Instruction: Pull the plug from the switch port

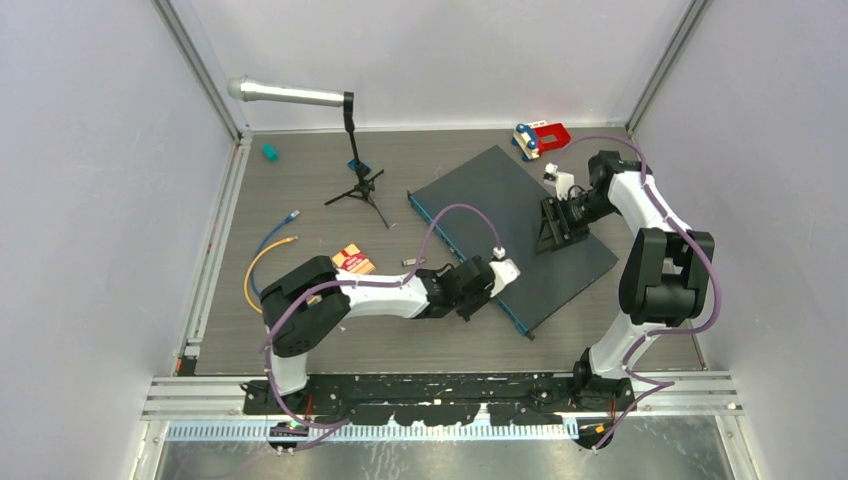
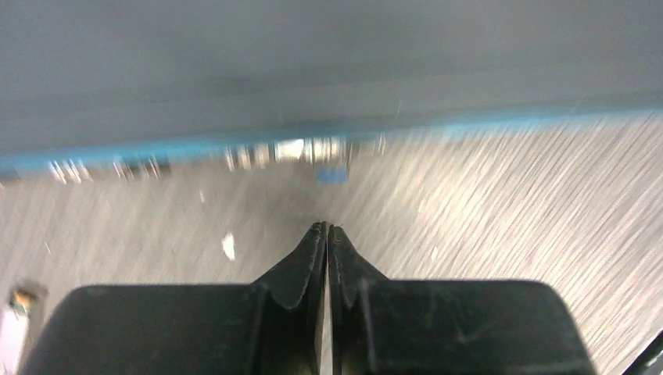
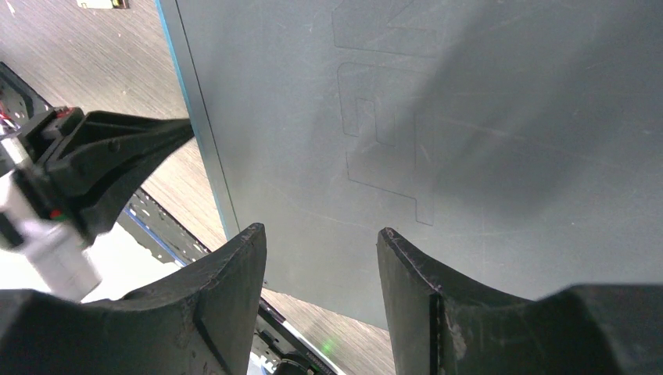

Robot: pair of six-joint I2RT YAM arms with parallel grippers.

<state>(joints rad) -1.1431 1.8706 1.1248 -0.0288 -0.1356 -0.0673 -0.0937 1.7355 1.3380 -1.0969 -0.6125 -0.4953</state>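
The switch (image 1: pixel 520 225) is a flat dark grey box lying at an angle in the middle of the table, its blue front edge (image 1: pixel 465 262) facing left. In the left wrist view that blue edge (image 2: pixel 195 147) and its ports are blurred. A small blue spot (image 2: pixel 331 175) sits under the ports, and I cannot tell if it is the plug. My left gripper (image 1: pixel 478 296) (image 2: pixel 327 228) is shut and empty, just in front of the edge. My right gripper (image 1: pixel 553 232) (image 3: pixel 320 234) is open above the switch's top (image 3: pixel 469 117).
Blue (image 1: pixel 275 232) and yellow (image 1: pixel 252 270) cables lie on the left. An orange packet (image 1: pixel 353 259) and a small light piece (image 1: pixel 410 262) lie near the left arm. A microphone on a tripod (image 1: pixel 355 150), a teal bit (image 1: pixel 269 152) and a red toy (image 1: pixel 541 137) stand at the back.
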